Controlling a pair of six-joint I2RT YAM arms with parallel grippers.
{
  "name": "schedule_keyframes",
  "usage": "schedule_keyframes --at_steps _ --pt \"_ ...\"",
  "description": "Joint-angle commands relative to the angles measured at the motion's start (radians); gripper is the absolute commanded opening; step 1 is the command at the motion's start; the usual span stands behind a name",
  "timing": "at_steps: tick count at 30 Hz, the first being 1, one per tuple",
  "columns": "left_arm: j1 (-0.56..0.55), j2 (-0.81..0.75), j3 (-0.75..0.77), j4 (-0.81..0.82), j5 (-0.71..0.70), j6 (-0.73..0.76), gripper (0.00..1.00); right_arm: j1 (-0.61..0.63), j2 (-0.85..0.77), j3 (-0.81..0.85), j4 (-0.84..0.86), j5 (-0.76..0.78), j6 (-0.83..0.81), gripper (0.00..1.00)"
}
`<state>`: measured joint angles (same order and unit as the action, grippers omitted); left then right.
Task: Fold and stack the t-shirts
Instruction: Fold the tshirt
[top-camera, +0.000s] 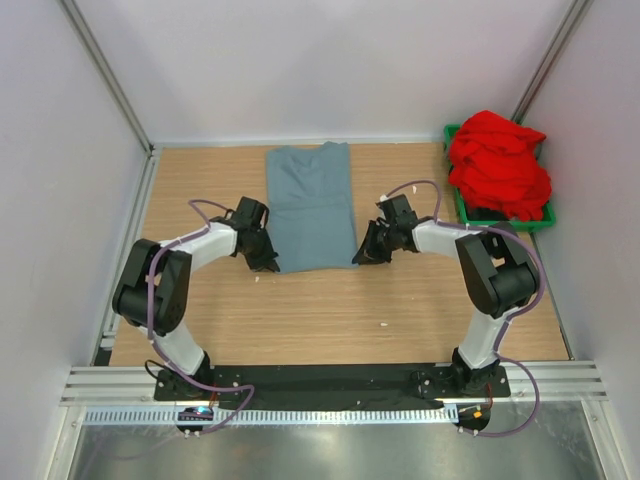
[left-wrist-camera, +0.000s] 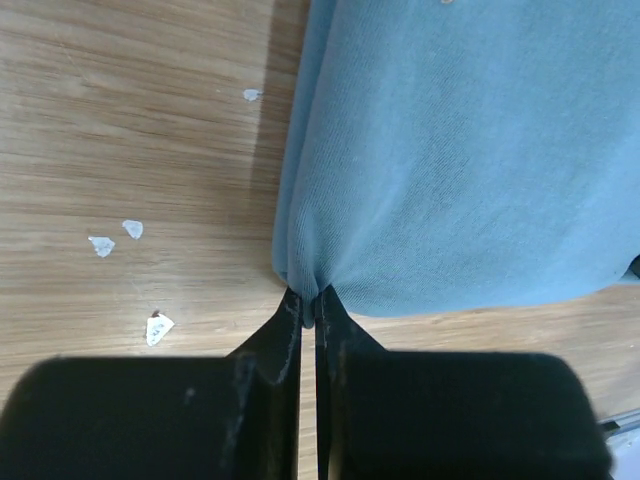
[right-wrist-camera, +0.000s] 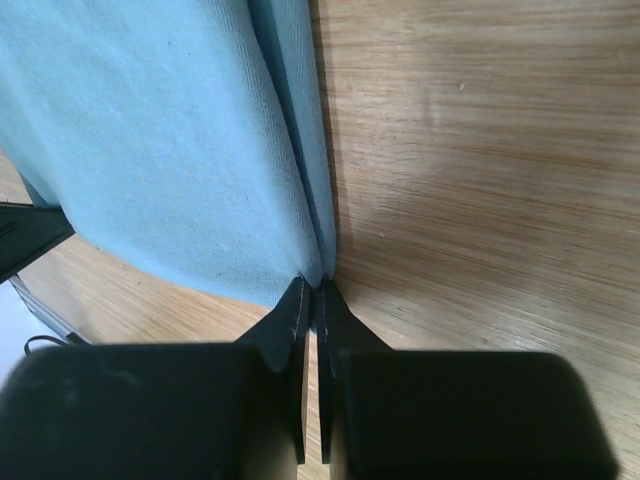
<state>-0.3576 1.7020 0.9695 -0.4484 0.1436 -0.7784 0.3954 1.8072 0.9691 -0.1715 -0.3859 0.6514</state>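
From above, the grey shirt (top-camera: 312, 205) lay on the table (top-camera: 330, 320) folded into a long narrow strip, collar end away from the arms. The red shirt (top-camera: 497, 165) sat bunched in a green bin (top-camera: 503, 223) well to the right of the grey shirt, beyond its far right corner. The left gripper (top-camera: 268, 262) was at the grey shirt's near left corner and the right gripper (top-camera: 362, 256) at its near right corner. In the left wrist view, the left jaws were closed almost tip to tip, with the shirt's corner puckered between them; white flecks (left-wrist-camera: 130, 228) lay on the wood left of the shirt. In the right wrist view, the right jaws were likewise all but closed, nipping the layered edge at the corner. The cloth looked light, soft and limp, so it would likely sag between the two holds and its layers could slip apart. Pinching every layer at both near corners seemed the sound place to take it.
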Motion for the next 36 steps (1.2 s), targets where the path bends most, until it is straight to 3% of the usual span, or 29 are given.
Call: schedule_keyframes --at_steps 1,7,12,20,27,32,36 --pt "-0.018 0.019 0.003 0.022 -0.019 0.001 0.00 0.008 0.001 -0.027 -0.026 0.024 -0.012 0.04" --pt "-0.072 -0.048 -0.023 0.001 -0.033 -0.019 0.00 0.014 -0.080 -0.091 -0.020 0.033 0.010 0.01" --pt "-0.165 -0.175 -0.052 -0.079 -0.074 -0.056 0.00 0.037 -0.238 -0.184 -0.031 0.067 0.042 0.01" --pt "-0.337 -0.476 -0.166 -0.222 -0.182 -0.163 0.00 0.164 -0.676 -0.352 -0.181 0.173 0.163 0.01" --pt "-0.380 -0.715 -0.177 -0.387 -0.193 -0.231 0.00 0.260 -0.986 -0.399 -0.341 0.251 0.292 0.01" --pt "-0.377 -0.729 -0.066 -0.480 -0.236 -0.184 0.00 0.264 -1.019 -0.297 -0.453 0.312 0.281 0.02" --pt "-0.377 -0.618 0.090 -0.559 -0.301 -0.111 0.01 0.264 -0.958 -0.175 -0.499 0.381 0.238 0.02"
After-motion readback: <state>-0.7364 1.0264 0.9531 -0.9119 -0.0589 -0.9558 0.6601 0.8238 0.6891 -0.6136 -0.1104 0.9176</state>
